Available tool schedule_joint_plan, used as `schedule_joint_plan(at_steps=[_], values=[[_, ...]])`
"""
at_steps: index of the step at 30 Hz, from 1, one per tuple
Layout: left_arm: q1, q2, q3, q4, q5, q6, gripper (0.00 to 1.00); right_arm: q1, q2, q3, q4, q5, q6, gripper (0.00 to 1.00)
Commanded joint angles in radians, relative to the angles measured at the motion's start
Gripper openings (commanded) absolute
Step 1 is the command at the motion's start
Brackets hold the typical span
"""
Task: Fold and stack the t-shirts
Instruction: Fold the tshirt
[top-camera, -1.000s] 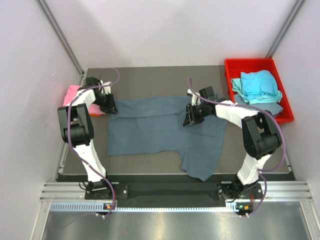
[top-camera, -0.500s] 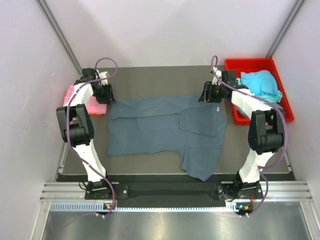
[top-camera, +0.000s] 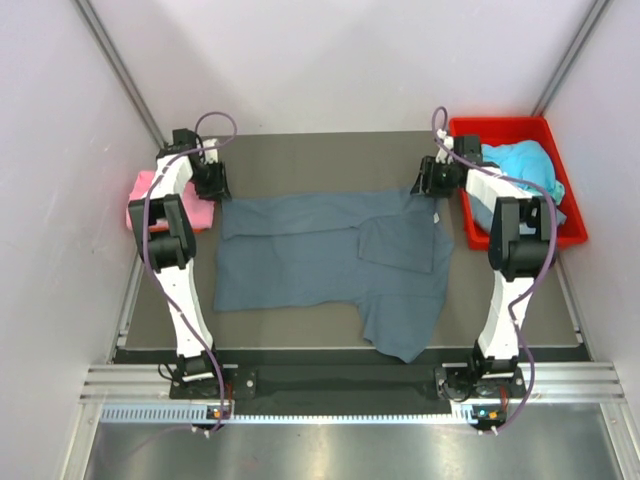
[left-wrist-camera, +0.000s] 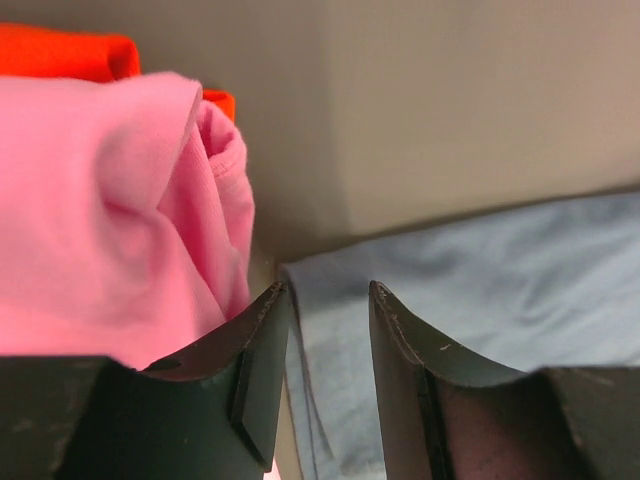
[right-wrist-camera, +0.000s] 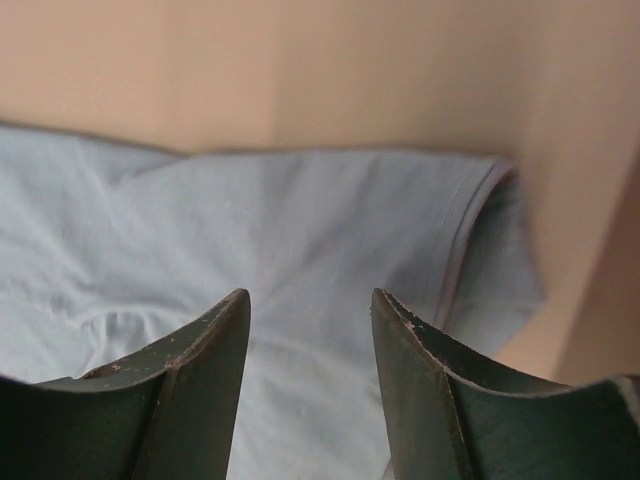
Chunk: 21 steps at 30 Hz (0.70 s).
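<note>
Blue-grey t-shirt (top-camera: 300, 250) lies on the desk (top-camera: 300, 160), we see left pincer (left-wrist-camera: 325, 290) and right pincer (right-wrist-camera: 310, 296) both released at its far corners, and the left one may snag the pink t-shirt (left-wrist-camera: 100, 200) just beside.

The pink t-shirt (left-wrist-camera: 110, 210) runs off frame left of the fingers (left-wrist-camera: 255, 375); its lower edge is hidden behind them.
</note>
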Motion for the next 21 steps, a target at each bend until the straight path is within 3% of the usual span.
schedule_joint_plan(at_steps=[1, 8, 13, 14, 21], values=[[0.007, 0.0, 0.048, -0.024, -0.023, 0.001, 0.43, -0.004, 0.018, 0.085, 0.041, -0.011, -0.01, 0.52], [0.006, 0.039, 0.049, -0.017, -0.025, -0.006, 0.4, 0.001, 0.058, 0.116, 0.047, 0.008, -0.007, 0.53], [0.006, 0.065, 0.065, -0.014, -0.008, -0.005, 0.22, 0.005, 0.076, 0.122, 0.028, 0.038, -0.009, 0.53], [0.006, 0.066, 0.066, -0.014, -0.007, -0.005, 0.14, 0.005, 0.079, 0.126, 0.022, 0.047, -0.012, 0.53], [0.006, 0.068, 0.069, -0.01, -0.007, -0.019, 0.02, 0.005, 0.035, 0.129, 0.016, 0.133, -0.038, 0.51]])
